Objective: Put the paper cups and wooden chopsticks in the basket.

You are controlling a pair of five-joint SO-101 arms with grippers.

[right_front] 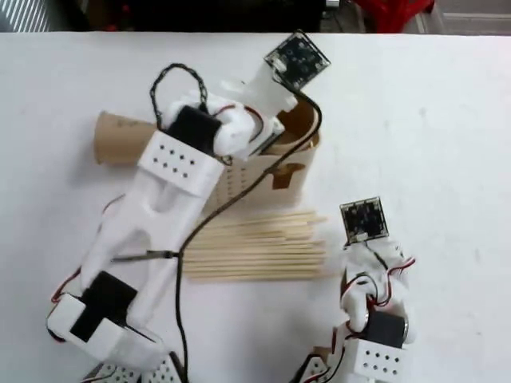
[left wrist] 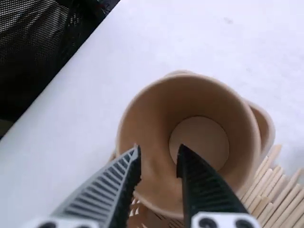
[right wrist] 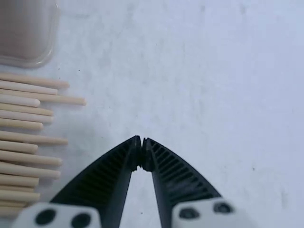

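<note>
Lying cup [right_front: 120, 137] on its side, well out from the left hand [left wrist: 159, 154], past that arm's body; not yet collected. Left hand released, jaws parted over the mouth of the upright cup [left wrist: 199, 137], neither fingertip outside its wall. This cup sits directly under the hand, mouth up, over the basket [right_front: 236, 182], whose lattice shows below it. We judge the first cup's drop-off to be the step in hand; whether it is fully seated we cannot tell. Next move calls for a straight lift clear of the rim, so the fingers do not tip the cup, then a reach to the lying cup. Wooden chopsticks [right_front: 263, 247] piled on the surface [right_front: 431, 120], just beside the basket, between the two hands. Left arm's cable [right_front: 179, 295] drapes over basket and sticks; we note a snag risk. Right hand [right wrist: 142, 142] clenched, tips touching, over bare surface just beyond the stick ends.
</note>
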